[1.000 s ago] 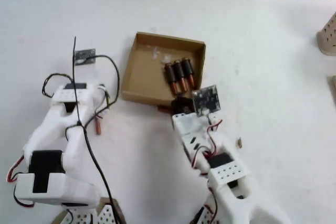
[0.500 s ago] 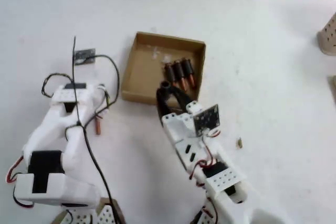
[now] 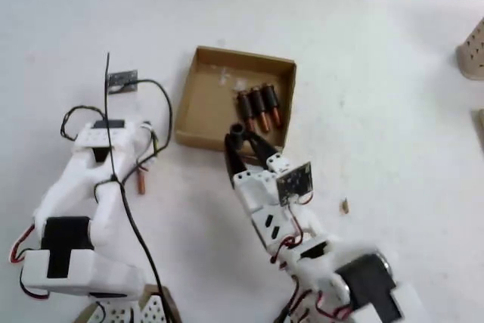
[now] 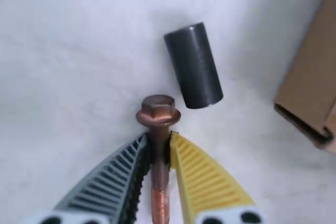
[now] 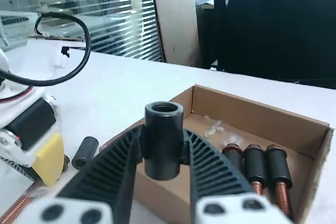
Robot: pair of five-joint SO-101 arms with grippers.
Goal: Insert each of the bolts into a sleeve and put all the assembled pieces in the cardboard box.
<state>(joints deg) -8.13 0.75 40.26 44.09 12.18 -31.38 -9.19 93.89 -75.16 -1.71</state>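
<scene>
White surface (image 3: 378, 96) is carrying the cardboard box (image 3: 208, 96), with three assembled pieces (image 3: 259, 110) lying side by side inside. Right gripper (image 5: 164, 148) is clenching an upright sleeve (image 5: 164, 114) at the box's near wall; left gripper (image 4: 157, 142) is grasping a bolt (image 4: 158, 114) by its shank, just beside a loose sleeve (image 4: 194, 65).

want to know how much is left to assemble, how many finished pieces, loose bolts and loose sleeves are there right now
assembled piece: 3, in the cardboard box
loose bolt: 2, one on the table, one in the left gripper
loose sleeve: 2, one on the table, one in the right gripper
total: 7
</scene>
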